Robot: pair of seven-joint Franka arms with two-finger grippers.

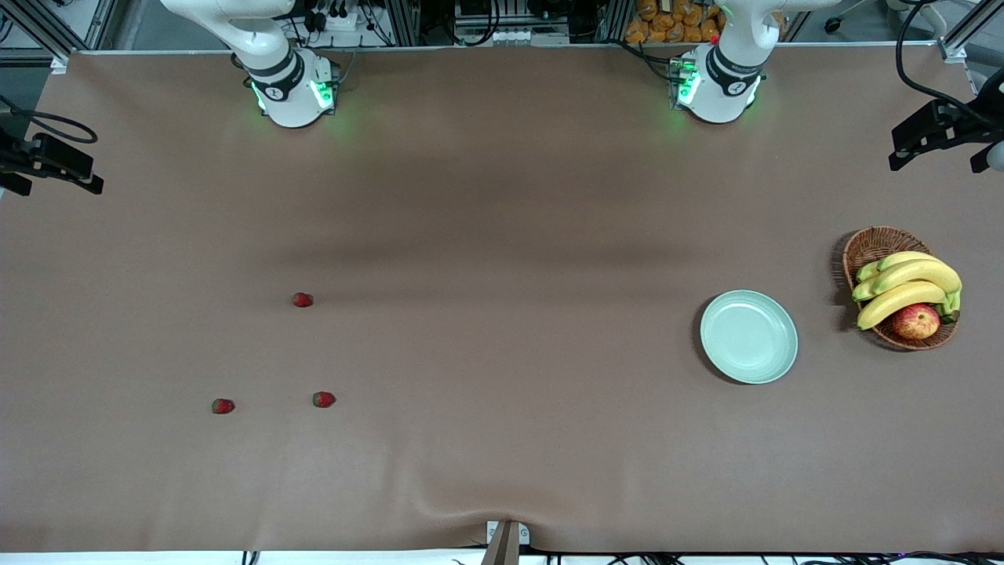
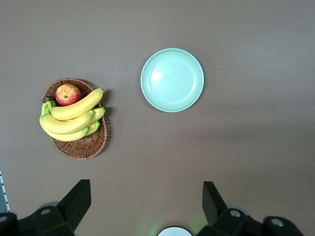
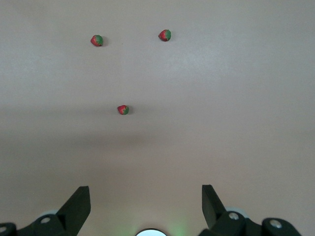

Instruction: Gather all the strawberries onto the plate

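Red strawberries [image 1: 303,300] [image 1: 223,406] [image 1: 323,399] are lying low on the table [image 1: 502,235], toward the right arm's end. Pale green plate [image 1: 749,337] is sitting empty beside the basket [image 1: 878,245]. Left hand [image 2: 146,199] and right hand [image 3: 145,198] are both hanging wide open, holding nothing.

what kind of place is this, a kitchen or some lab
Most likely a robotics lab, not a kitchen: two arm bases bolted at a cloth-covered table, black grippers at the sides, and cabling along an aluminium frame. The fruit basket and plate look like test props.
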